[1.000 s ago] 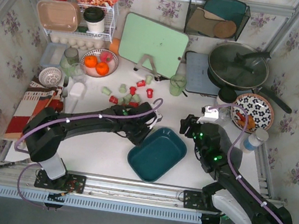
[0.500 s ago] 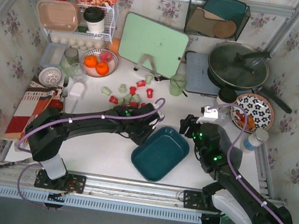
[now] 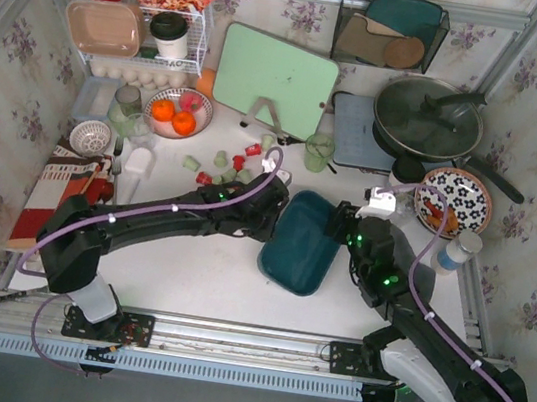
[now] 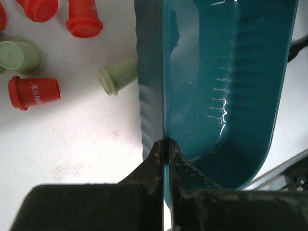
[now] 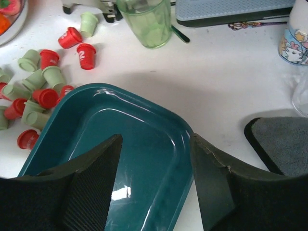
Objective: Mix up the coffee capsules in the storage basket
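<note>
Plainly, the coming move turns on which side of the storage basket (image 3: 299,251) the coffee capsules (image 3: 239,164) lie. In the top view the basket sits at centre frame, between the two tools, its long axis running roughly up and down the frame. It holds no capsules. They lie scattered on the tabletop (image 3: 187,270) to its upper left, beyond the wall on which the left tool (image 4: 166,144) is clenched, jaws pinching the rim edge-on. In the left wrist view one pale green capsule (image 4: 118,77) lies against or just beside that outer wall. The right tool (image 5: 155,139) hangs released over the basket's opposite side, farther from the capsules, so the left tool is the nearer.
</note>
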Available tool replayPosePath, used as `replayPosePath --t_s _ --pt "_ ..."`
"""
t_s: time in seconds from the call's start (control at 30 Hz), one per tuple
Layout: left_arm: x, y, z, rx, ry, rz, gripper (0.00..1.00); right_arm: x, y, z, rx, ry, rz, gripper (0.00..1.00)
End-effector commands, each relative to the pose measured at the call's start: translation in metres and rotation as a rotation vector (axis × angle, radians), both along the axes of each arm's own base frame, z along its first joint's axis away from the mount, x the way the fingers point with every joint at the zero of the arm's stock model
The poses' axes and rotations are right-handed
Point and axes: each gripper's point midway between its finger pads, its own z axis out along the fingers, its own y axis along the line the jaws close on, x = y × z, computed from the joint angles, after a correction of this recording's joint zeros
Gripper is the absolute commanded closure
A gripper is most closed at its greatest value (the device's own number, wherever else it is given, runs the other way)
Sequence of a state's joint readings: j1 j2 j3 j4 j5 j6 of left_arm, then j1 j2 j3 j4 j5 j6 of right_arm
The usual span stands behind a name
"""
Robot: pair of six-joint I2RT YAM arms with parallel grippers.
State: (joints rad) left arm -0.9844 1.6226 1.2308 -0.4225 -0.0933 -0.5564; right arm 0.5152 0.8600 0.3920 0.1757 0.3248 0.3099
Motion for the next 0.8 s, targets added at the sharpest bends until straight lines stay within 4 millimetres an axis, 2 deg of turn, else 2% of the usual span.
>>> replayPosePath --t_s 0.0,0.27,0.6,0.77 --pt "0.020 -0.018 0.009 -0.086 -0.042 0.094 1.00 0.004 -0.014 -0.008 -0.012 0.051 -0.100 0.35" --pt "0.040 -0.027 0.011 -0.127 -0.101 0.170 1.00 0.005 -0.026 -0.017 -0.014 0.090 -0.191 0.37" --pt "0.048 -0.042 0.006 -0.156 -0.099 0.180 1.00 0.006 -0.033 -0.027 0.004 0.106 -0.239 0.38" --pt "0.052 -0.036 0.006 -0.150 -0.121 0.205 1.00 0.009 -0.033 -0.045 0.036 0.161 -0.224 0.40"
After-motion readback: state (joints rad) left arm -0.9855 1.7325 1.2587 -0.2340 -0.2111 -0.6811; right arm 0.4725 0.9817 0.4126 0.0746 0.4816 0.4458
